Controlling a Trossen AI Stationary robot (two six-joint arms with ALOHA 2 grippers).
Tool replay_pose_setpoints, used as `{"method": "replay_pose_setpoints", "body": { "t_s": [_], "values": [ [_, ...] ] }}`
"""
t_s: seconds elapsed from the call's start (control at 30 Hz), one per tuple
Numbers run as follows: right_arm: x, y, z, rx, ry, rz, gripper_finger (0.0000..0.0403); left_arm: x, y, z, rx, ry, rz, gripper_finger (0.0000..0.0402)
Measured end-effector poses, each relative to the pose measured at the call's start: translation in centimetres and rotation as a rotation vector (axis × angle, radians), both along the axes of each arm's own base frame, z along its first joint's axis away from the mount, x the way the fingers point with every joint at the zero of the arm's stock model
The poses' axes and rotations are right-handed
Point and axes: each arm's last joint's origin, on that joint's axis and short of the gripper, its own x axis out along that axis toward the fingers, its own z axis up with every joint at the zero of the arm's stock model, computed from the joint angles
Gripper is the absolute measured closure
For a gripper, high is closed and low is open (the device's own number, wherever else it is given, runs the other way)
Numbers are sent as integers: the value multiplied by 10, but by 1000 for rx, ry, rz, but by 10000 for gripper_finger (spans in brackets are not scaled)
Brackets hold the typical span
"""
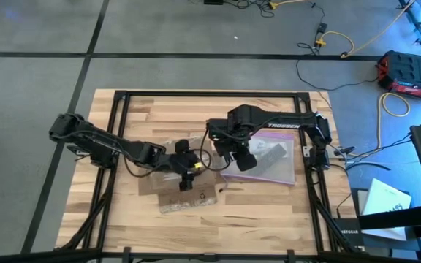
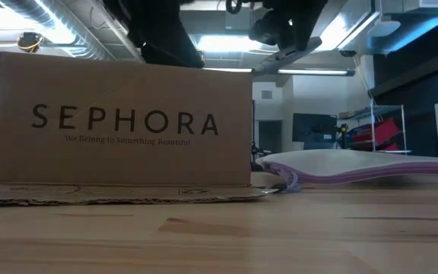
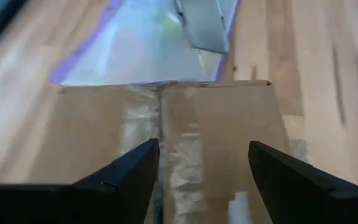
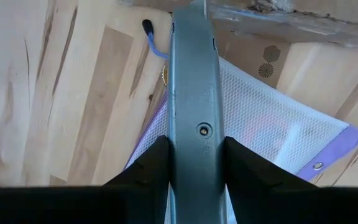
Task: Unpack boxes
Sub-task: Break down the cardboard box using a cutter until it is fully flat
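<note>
A brown cardboard box (image 2: 120, 122) with black "SEPHORA" lettering stands near the table's middle (image 1: 196, 191). Its top (image 3: 166, 124) is closed, with clear tape along the middle seam. My left gripper (image 3: 204, 174) is open just over that top, one finger on each side of the taped seam (image 1: 187, 175). My right gripper (image 4: 194, 165) hangs to the box's right, above a clear bag, shut on a grey knife-like tool (image 4: 192, 93). The tool's far end reaches toward the box's ragged edge (image 4: 278, 22). My left gripper: whether its fingertips touch the box's top I cannot tell. My right gripper pinches the grey tool's handle (image 4: 194, 134) by its two sides between the two fingers. The fingers point steeply down and the tool runs roughly level between them, across their line. It is lifted clear above the bag.
A clear mesh bag with a purple zip edge (image 1: 269, 162) lies flat to the box's right (image 2: 356, 166). A flat cardboard sheet (image 2: 128, 193) lies under the box. Black frame rails (image 1: 115, 146) border the wooden table.
</note>
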Motion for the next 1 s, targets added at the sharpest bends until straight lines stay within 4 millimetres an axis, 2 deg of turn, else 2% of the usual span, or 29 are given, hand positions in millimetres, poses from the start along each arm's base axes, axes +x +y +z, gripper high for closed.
{"method": "replay_pose_setpoints", "body": {
  "t_s": [0.1,0.3,0.63,0.87,1.0],
  "values": [
    [0,0,0,0,3,-10,297,6,7,-9,-67,18,61,166],
    [0,-1,0,1,5,-17,297,10,12,-14,-81,23,89,166],
    [0,1,0,30,16,-69,297,8,1,-15,-142,81,-117,166],
    [-1,30,1,183,75,-166,297,8,-2,-16,-155,98,-206,166],
    [-2,43,1,209,126,-278,297,9,-4,-15,-143,79,-267,166]
  ]
}}
